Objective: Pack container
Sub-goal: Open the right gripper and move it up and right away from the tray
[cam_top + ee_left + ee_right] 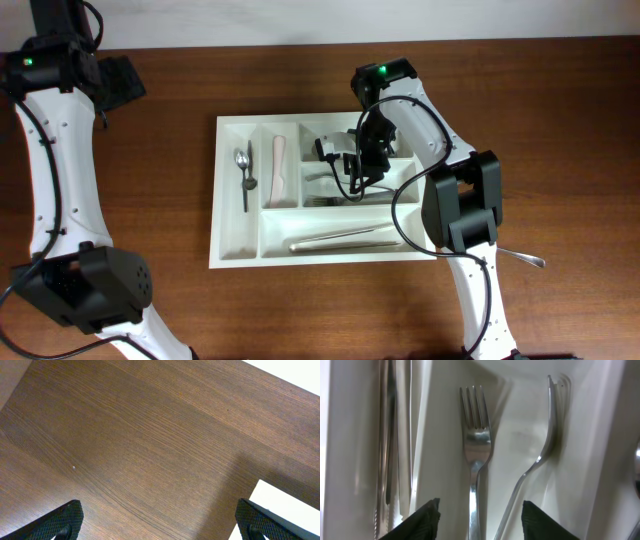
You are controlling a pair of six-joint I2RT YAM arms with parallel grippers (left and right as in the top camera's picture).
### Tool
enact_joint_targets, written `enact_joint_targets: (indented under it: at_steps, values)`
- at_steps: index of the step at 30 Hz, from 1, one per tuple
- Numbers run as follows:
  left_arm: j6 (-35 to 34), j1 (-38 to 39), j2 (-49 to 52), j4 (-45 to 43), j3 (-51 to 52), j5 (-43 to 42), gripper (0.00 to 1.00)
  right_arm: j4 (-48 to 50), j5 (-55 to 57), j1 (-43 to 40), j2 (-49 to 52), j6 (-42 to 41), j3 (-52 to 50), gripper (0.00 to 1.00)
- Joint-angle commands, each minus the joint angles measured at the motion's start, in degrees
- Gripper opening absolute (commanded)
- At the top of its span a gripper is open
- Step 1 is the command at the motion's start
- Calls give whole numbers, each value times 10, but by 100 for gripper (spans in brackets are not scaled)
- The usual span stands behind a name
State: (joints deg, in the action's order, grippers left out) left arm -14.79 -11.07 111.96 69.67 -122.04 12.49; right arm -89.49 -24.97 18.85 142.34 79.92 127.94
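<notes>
At the left, the left claw (162, 521) hangs over the bare wood table (160, 180), its jaws fully wide and holding nothing. The white container (228, 200) lies flat in the middle of the table. Its leftmost narrow compartment holds a spoon (243, 168), the next one a pale handle (279, 168), and the long lower one a long metal utensil (345, 239). The right claw (480, 517) is low over a short compartment, partly open and gripping nothing. Between its fingers (420, 520) lie two forks, one flat (476, 435), one on its edge (546, 445). At the far right a metal piece (527, 260) lies on the table.
</notes>
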Motion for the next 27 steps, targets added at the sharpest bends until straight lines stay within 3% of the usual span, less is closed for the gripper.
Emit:
enact_joint_targets:
  at_steps: [1,7,12,15,16,19,23,27]
  values:
    - [-2,-1,-3,1,-5,4,99,-4,-7,3,-14,0,10,55]
    - [-2,-1,-3,1,-5,4,99,-53,-7,3,-21,-2,76,60]
    - [-2,-1,-3,1,-5,4,99,-66,1,-5,-45,-107,154,62]
    - [-2,-1,-3,1,-5,4,99,-65,1,-17,-71,-122,188,62]
    - [-2,-1,-3,1,-5,4,99,-61,3,-23,-78,-136,198,70]
    - [-2,-1,-3,1,-5,4,99,-20,43,-49,-100,-250,217,81]
    - [-2,-1,-3,1,-5,4,99,57,195,-103,-123,-445,222,92]
    - [-2,-1,-3,1,-5,4,99,104,236,-172,-136,-565,222,95]
